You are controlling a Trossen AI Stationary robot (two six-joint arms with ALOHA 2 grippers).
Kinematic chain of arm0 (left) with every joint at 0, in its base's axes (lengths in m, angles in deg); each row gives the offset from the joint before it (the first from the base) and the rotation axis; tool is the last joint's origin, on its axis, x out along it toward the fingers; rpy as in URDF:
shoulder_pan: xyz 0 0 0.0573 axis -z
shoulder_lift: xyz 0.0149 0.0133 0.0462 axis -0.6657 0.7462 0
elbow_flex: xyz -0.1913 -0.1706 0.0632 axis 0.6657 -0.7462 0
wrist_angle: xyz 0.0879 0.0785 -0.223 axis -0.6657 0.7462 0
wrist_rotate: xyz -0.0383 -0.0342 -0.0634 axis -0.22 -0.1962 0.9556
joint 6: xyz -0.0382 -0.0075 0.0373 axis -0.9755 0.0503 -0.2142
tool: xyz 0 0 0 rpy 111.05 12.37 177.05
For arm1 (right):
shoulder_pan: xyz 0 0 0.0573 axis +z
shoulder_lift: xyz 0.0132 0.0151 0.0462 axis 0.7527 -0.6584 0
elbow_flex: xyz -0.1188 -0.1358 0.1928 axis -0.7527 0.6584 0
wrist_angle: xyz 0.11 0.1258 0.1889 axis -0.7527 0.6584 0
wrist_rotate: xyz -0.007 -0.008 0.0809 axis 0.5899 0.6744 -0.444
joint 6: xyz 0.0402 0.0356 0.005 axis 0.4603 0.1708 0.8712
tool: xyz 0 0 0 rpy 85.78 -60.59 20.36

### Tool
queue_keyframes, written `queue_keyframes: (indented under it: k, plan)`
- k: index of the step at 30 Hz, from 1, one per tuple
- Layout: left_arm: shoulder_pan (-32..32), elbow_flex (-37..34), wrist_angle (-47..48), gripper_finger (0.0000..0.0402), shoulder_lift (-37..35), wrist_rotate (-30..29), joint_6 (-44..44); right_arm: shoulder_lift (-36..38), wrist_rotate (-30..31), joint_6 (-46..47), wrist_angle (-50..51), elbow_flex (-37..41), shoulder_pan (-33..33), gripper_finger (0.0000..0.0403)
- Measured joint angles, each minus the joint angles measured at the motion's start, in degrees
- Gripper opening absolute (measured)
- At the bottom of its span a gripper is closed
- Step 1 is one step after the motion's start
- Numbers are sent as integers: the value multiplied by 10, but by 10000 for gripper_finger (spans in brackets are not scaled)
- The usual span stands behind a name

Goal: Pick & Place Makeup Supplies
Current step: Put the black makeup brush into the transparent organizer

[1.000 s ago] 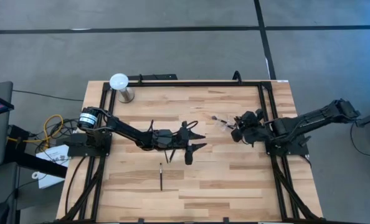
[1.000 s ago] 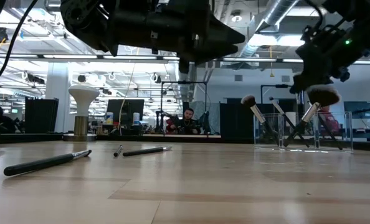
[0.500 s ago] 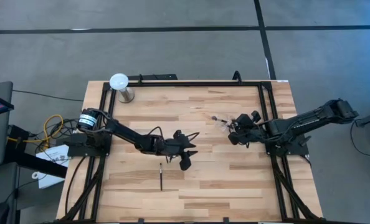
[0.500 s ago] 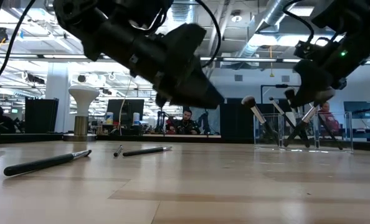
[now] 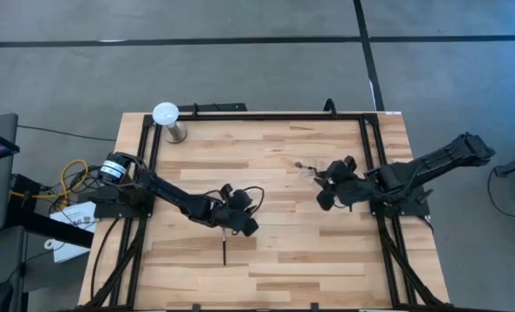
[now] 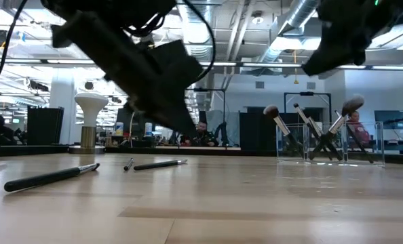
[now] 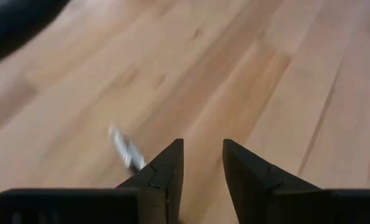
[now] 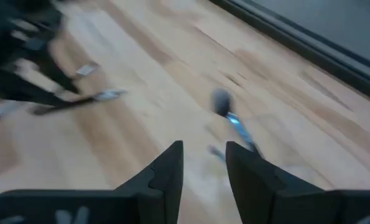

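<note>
From above, the left gripper (image 5: pixel 243 224) hangs just over the upper end of a brush (image 5: pixel 224 247) on the table (image 5: pixel 283 260); it should drop squarely across the handle before pinching. Past the left wrist, its fingers (image 7: pixel 166 171) stand apart with nothing between, a silvery brush end (image 7: pixel 126 150) just beside one. The right gripper (image 5: pixel 324 198) shows a gap too, empty, near the clear holder (image 6: pixel 327 144) of brushes.

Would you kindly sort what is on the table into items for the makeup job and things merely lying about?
Job items:
- thin dark-handled makeup brushes lying on the wood
- brushes standing in the clear plastic holder
- left claw above a brush
- right claw

Lying about:
- white globe on a metal base
</note>
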Motion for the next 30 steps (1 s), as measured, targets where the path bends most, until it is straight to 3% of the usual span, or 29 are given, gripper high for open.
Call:
queue_keyframes:
  k: [5, 11, 21, 30]
  plan:
    - [21, -1, 88, 108, 0, 1, -85, -1, 0, -1, -49, -2, 41, 113]
    - [41, -30, 87, 108, 0, -21, -145, -1, 0, -1, -68, -2, 50, 113]
    - [52, -71, -22, 108, 0, -67, -150, -1, 0, -1, -84, -2, 49, 113]
    - [31, -88, -59, 108, 24, -73, -142, -1, 1, -1, -102, -2, 46, 113]
